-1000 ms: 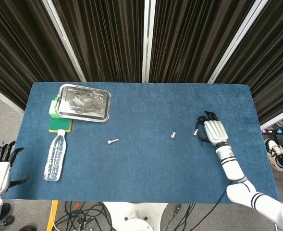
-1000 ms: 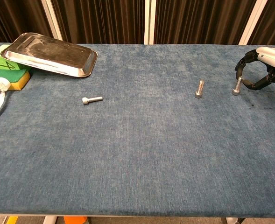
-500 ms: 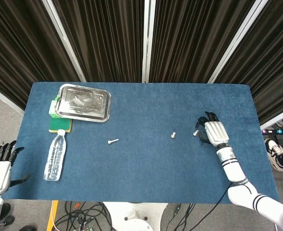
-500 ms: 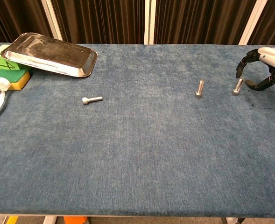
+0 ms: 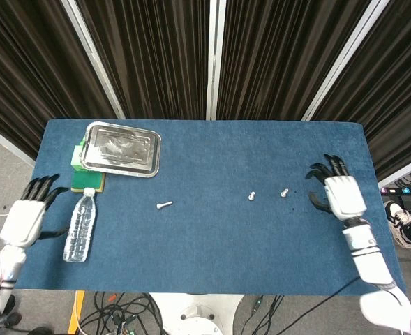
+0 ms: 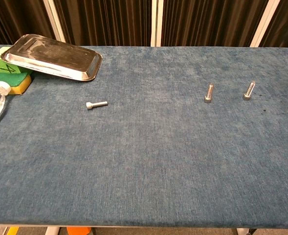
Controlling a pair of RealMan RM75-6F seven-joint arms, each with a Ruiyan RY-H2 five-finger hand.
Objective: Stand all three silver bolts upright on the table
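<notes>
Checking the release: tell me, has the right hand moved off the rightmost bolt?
Yes. The right hand has drawn rightward, clear of the standing rightmost bolt, toward the table edge.

Legible markings: one dark handwritten mark, resembling the numeral 4, on the green block (image 6: 3, 66) under the metal tray (image 6: 51, 56), far left corner of the surface. Nothing else readable.

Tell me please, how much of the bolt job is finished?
Two bolts stand on their heads: the middle bolt and the right bolt. Nothing is in hand; the left hand and right hand are open. The left bolt lies flat, waiting.
</notes>
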